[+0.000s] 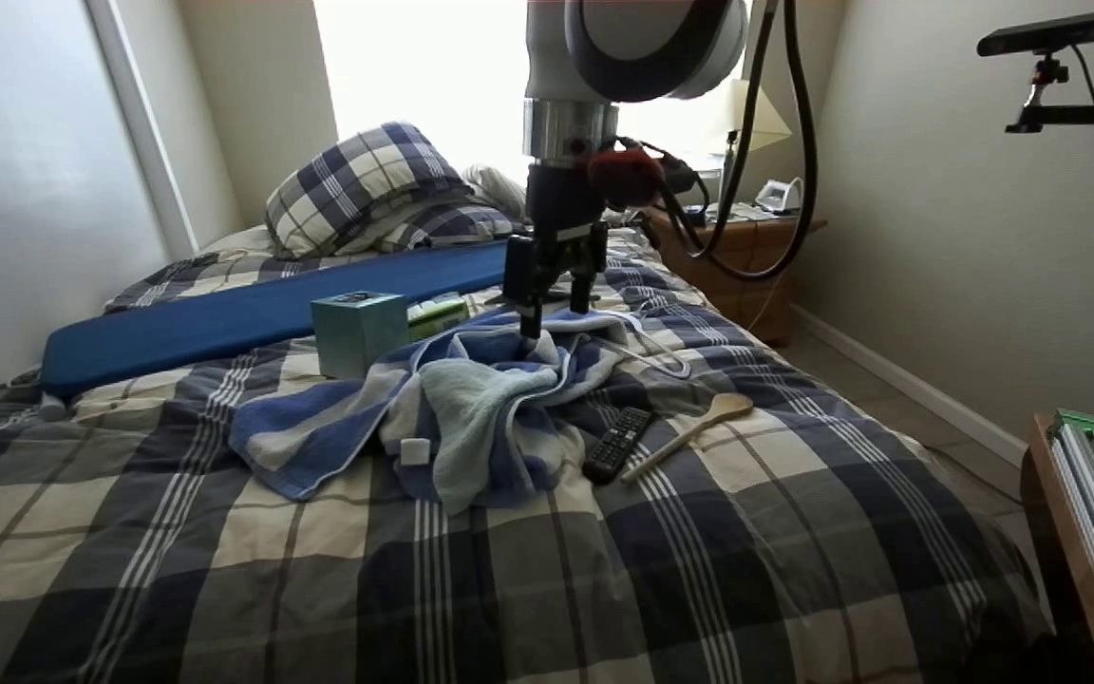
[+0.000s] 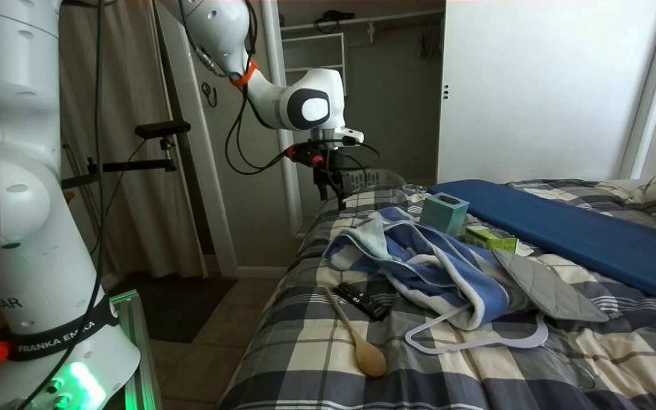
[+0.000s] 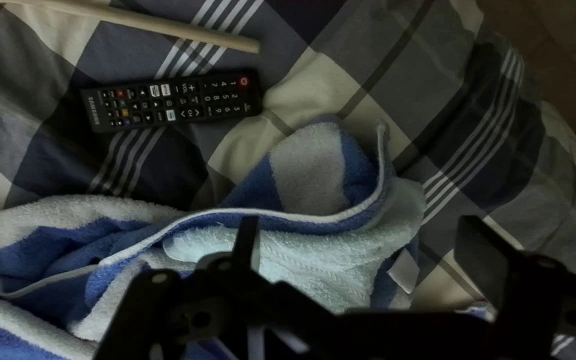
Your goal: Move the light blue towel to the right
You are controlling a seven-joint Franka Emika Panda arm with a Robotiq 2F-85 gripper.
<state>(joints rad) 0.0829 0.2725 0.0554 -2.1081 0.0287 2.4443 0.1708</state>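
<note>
In an exterior view, the towel (image 1: pixel 471 418) lies bunched at centre frame on a striped cloth (image 1: pixel 305 432); the gripper (image 1: pixel 556 321) is higher up, jaws parted.

In an exterior view, the towel (image 2: pixel 370 242) is a pale patch near the centre, the gripper up and left of it in the frame, apparently touching nothing.

In the wrist view, the jaws stand wide, holding nothing, the towel lower centre. It should prove light, limp, grippy and hard to damage. I'd pinch the bunch at its upper right, shallowly, lest the striped cloth come along.
</note>
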